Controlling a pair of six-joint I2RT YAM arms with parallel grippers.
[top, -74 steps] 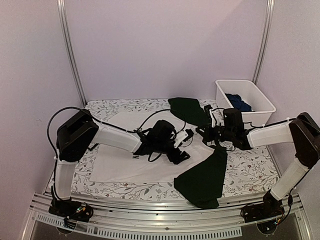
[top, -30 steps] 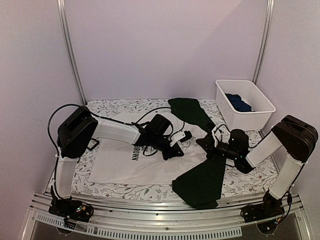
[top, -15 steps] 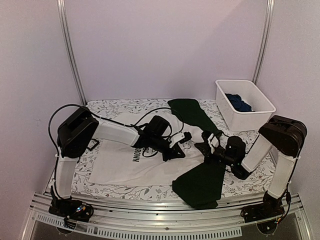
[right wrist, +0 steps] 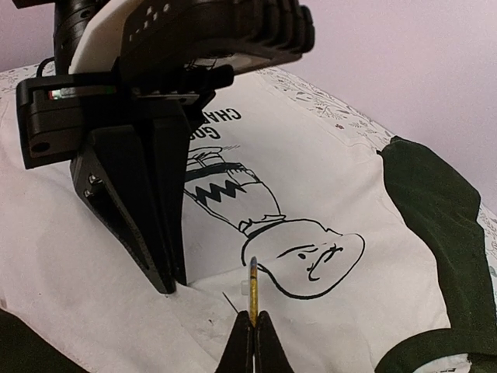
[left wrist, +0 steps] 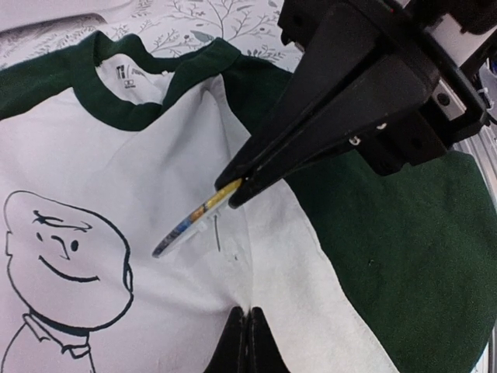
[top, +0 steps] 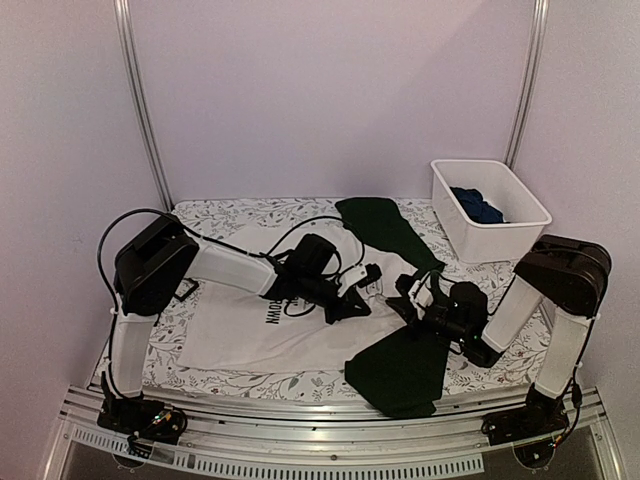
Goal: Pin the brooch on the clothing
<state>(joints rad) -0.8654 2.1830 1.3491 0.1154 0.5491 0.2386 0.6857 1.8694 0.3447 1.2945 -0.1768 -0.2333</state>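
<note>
The clothing (top: 240,330) is spread flat on the flowered cover (top: 200,215) of the bench, near the middle. Its collar is turned toward the right edge, and one dark sleeve is laid toward the near edge and the other toward the far edge. The brooch (left wrist: 190,224) is held edge-on, just above the white chest fabric and beside the printed face (right wrist: 314,260), between that face and the near sleeve. It is pinched at its rim by the fingers of the right gripper (right wrist: 253,326), which are closed tight on it. A thin pin is seen at the brooch, but it cannot be told whether the fabric is pierced. The left gripper (left wrist: 245,330) is lowered to the shirt just beside the brooch. Its fingers are pressed together, and a small ridge of white fabric seems to be caught between their tips. A white bin (top: 500,240) is placed at the far right corner of the bench, and a dark blue garment (top: 478,205) is seen inside it.
</note>
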